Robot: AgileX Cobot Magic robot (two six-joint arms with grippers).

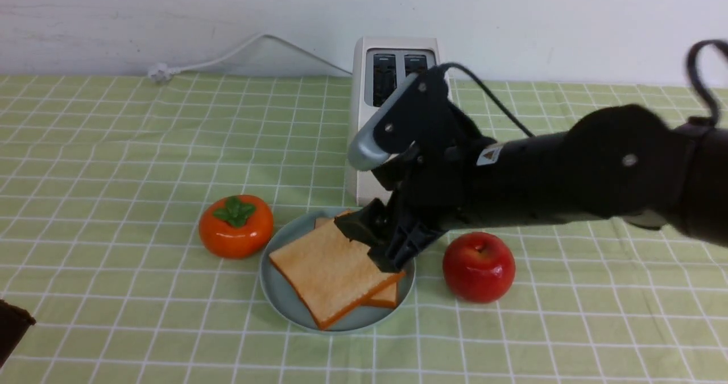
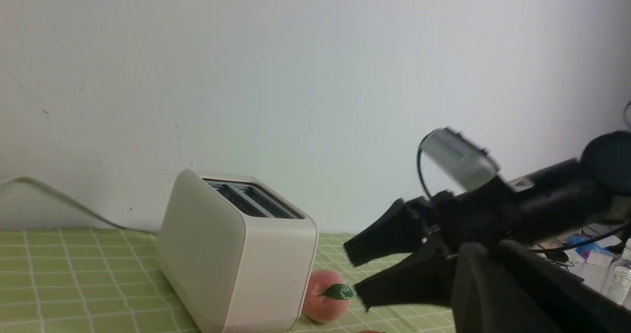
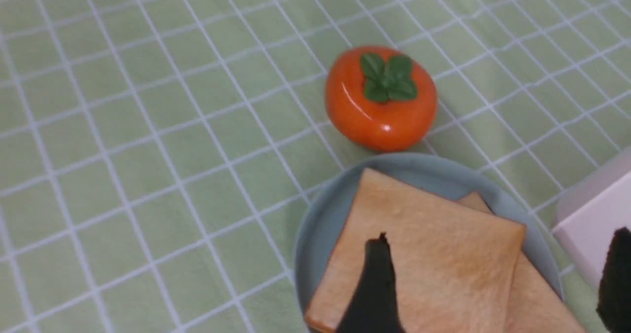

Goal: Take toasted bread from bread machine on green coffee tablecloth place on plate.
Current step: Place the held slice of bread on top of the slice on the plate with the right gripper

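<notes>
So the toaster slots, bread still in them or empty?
Empty as far as visible: the toaster's slots show dark, no crust poking out; both slices lie on the plate.
</notes>
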